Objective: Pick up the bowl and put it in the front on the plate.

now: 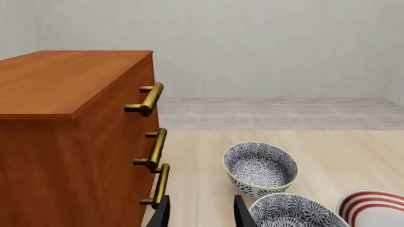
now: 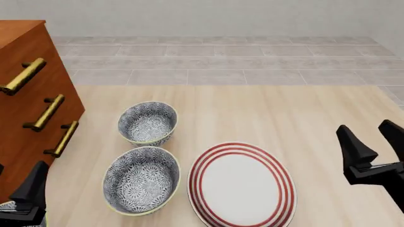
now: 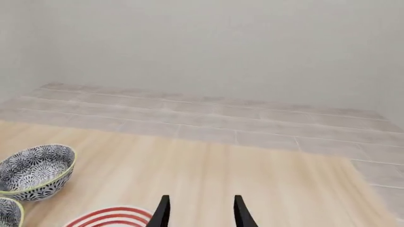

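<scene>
Two look-alike floral bowls stand on the wooden table left of centre. The nearer bowl (image 2: 142, 180) sits in front, and the farther bowl (image 2: 147, 123) is just behind it. The white plate (image 2: 241, 185) with red rings lies right beside the nearer bowl. My left gripper (image 2: 20, 172) is low at the near left, open and empty, left of both bowls. In the left wrist view its fingers (image 1: 162, 213) frame bare table, with the nearer bowl (image 1: 296, 213) and farther bowl (image 1: 260, 168) off to one side. My right gripper (image 2: 369, 137) hovers open and empty, right of the plate.
A brown wooden cabinet (image 2: 28, 94) with brass handles (image 2: 49, 112) stands on the left, close to the left gripper and the bowls. Beyond the table lies a grey tiled floor (image 2: 221, 61) and a pale wall.
</scene>
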Controlling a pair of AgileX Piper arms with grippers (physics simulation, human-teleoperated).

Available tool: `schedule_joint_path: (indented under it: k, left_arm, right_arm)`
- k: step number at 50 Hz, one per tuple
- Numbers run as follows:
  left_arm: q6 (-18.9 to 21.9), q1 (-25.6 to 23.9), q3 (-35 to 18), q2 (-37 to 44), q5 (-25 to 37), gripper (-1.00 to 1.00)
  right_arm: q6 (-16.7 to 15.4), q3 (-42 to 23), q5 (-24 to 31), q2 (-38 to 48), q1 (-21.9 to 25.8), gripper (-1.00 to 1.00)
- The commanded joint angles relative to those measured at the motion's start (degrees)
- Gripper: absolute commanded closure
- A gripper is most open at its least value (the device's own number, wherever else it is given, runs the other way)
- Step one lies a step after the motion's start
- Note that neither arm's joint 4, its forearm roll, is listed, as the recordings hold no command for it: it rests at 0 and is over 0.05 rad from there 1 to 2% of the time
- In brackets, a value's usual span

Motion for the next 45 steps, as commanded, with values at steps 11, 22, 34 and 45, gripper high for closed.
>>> schedule_joint_path:
  k: [11, 22, 34, 45]
  left_arm:
    - [0.00, 0.00, 0.00, 0.00, 0.00, -1.00]
    - [0.00, 0.00, 0.00, 0.00, 0.00, -1.00]
    - [0.00, 0.00, 0.00, 0.00, 0.00, -1.00]
    - [0.00, 0.00, 0.00, 0.00, 0.00, -1.00]
  right_arm:
    - [-1.78, -8.32, -9.37, 21.31, 10.98, -1.00]
    - [-1.03, -12.75, -12.72, 30.09, 14.66, -1.00]
    - [-2.18, -20.50, -7.67, 37.74, 18.39, -1.00]
    - [-3.65, -28.03, -0.84, 43.19, 22.07, -1.00]
